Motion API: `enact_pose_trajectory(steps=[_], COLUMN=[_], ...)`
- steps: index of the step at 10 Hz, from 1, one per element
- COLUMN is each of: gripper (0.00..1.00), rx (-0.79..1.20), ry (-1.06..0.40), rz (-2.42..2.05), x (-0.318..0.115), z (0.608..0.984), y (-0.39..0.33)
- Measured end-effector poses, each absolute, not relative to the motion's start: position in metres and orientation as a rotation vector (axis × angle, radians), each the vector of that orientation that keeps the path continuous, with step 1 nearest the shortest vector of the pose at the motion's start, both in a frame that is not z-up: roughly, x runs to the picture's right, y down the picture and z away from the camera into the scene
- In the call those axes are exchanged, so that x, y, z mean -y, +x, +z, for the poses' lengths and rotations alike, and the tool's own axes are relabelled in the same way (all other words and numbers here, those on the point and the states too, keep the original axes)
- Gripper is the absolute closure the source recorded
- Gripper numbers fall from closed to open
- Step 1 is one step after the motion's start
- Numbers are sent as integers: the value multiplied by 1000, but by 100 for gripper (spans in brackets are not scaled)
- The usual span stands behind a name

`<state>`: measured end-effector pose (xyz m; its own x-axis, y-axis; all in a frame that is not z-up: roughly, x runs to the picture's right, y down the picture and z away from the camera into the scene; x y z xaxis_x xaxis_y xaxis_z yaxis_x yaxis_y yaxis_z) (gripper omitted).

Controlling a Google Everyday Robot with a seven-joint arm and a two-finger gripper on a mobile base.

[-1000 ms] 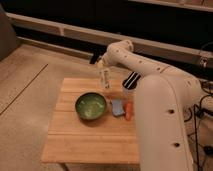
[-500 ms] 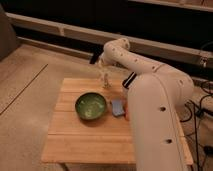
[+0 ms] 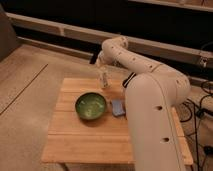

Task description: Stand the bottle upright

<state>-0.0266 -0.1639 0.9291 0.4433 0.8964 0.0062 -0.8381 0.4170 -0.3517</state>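
The bottle [image 3: 104, 80] is small and whitish with dark markings. It is upright near the far edge of the wooden table [image 3: 75, 142], with its base at or just above the top. My gripper [image 3: 103, 70] comes down from above and is shut on the bottle's upper part. The white arm [image 3: 131, 56] curves over from the right. A green bowl [image 3: 91, 105] sits just in front of the bottle, towards the table's middle.
A blue flat object [image 3: 118, 107] lies to the right of the bowl, partly behind the robot's white body [image 3: 152, 125]. The body covers the table's right side. A dark wall with a ledge runs behind the table. Bare floor lies to the left.
The gripper and bottle have moved slightly sideways. The arm has shifted a little and its hold has stayed shut.
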Motion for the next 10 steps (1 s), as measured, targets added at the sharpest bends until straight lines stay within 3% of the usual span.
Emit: enact_pose_trajectory(steps=[5, 10], gripper=[97, 48], rx=[231, 239], ry=[-358, -360], rz=[1138, 1148], x=[157, 159], z=[927, 928], y=[-34, -28])
